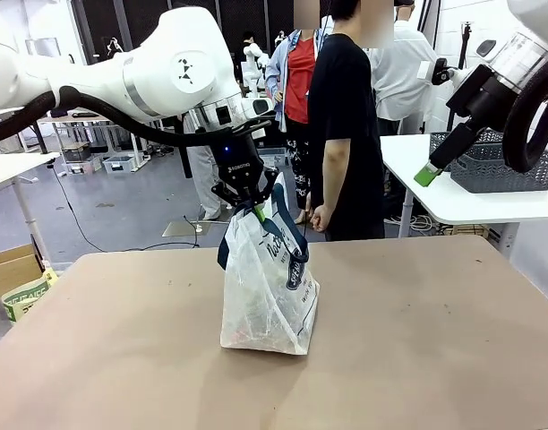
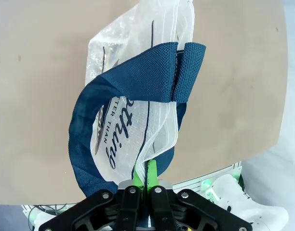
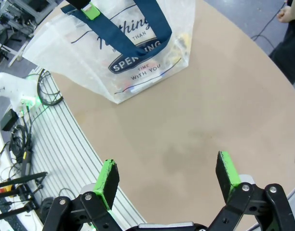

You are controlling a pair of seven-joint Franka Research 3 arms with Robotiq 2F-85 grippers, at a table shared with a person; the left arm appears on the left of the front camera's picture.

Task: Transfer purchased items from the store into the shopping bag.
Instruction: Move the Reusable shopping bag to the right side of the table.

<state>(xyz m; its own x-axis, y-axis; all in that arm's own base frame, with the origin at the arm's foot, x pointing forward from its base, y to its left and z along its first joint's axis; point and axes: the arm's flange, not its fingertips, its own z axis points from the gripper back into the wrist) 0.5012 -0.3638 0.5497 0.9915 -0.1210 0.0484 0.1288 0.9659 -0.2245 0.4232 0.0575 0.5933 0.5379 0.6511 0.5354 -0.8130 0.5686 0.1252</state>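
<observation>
Jaws of the left gripper [image 1: 253, 209] are pinched together on the top edge of the shopping bag [image 1: 268, 287], green pads pressed flat against the thin translucent film; in the left wrist view the left gripper [image 2: 145, 175] clamps film and navy trim between its two fingers, with almost no gap visible. Bag material is whitish, crinkled plastic, semi-transparent, with navy script lettering on its side. Its handles are woven navy webbing with a coarse mesh texture; one handle [image 2: 138, 84] loops over in a broad arc and folds back on itself near the bag mouth. The bag stands upright near the middle of the counter [image 1: 417, 340], a matte tan surface with a rounded edge, its base resting on the surface and its top pulled up to a peak under the left gripper. Faint coloured shapes show through the film near the bottom [image 3: 138, 86]; what they are cannot be told. Right gripper [image 3: 169, 175] is raised well away to the right of the bag, jaws spread wide with nothing between them, green pads facing each other above bare counter. A person in a black top [image 1: 346, 134] stands at the far side.
</observation>
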